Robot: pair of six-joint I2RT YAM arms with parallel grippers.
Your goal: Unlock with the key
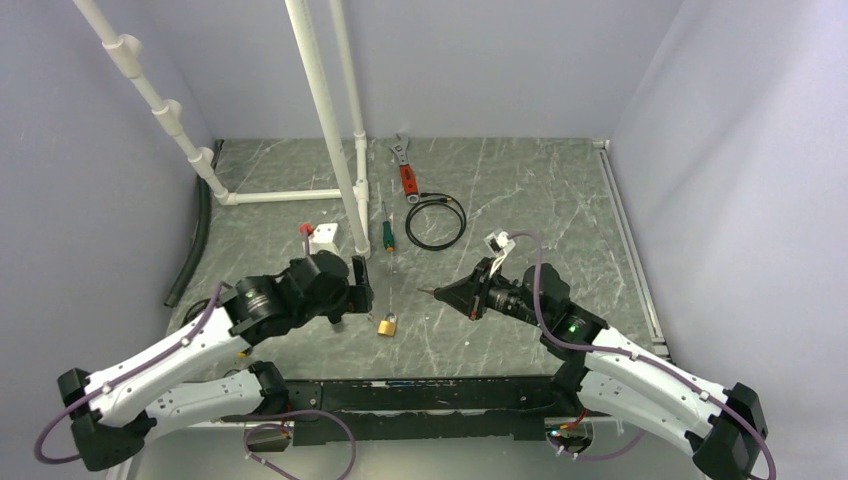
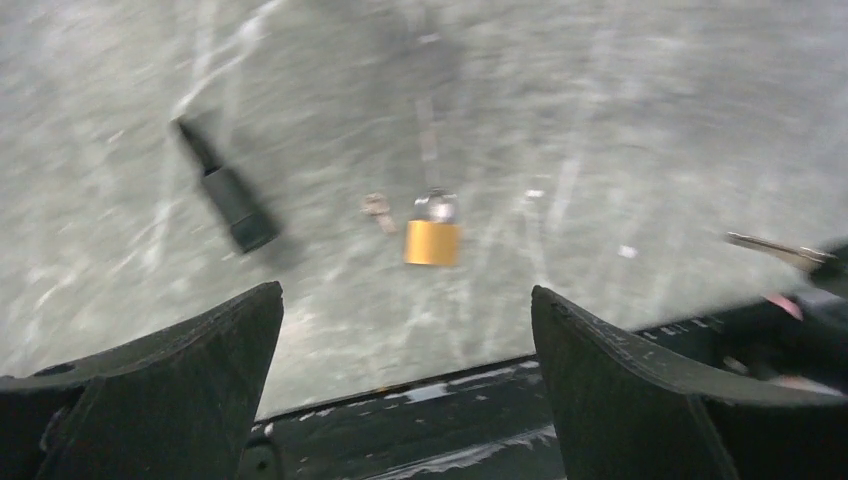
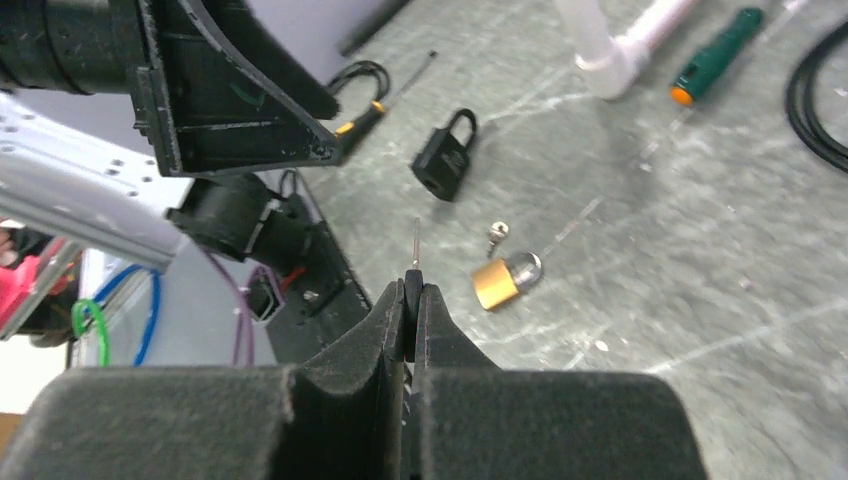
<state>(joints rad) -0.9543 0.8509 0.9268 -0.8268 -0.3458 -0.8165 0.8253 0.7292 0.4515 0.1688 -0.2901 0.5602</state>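
Near the tabletop's front edge, the right gripper pinches a thin-bladed metal key, blade aimed past the small brass padlock; left gripper spread wide

Glossy brass padlock; matt black padlock; key with a thin bare-metal blade; smooth, faintly shiny marbled surface; grainy matt black plastic right tool.

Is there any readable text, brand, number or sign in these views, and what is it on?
No text is legible in any view.
The small brass padlock has a face too small and blurred to read.
The black padlock shows no marking.
The red-handled wrench is too small to show any print.
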